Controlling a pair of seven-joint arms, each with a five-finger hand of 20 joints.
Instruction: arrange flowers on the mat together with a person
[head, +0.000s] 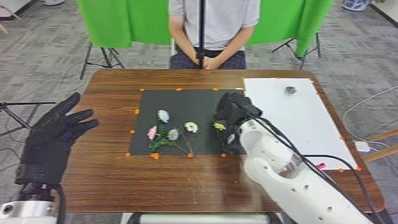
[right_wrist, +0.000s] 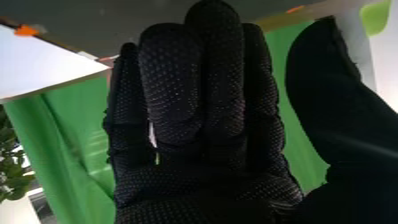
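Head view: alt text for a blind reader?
The right hand is over a dark mat's right part, beside a yellow-green flower; white flowers and a pink flower lie on the mat's left part. The left hand is open at the wooden table's left side; a white sheet lies at the right.

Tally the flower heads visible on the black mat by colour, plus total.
Pale flower heads: 3
Pink flower head: 1
Yellow-green flower head, beside the right hand: 1
Total: 5 (the right hand covers part of the black mat, so it could hide more)
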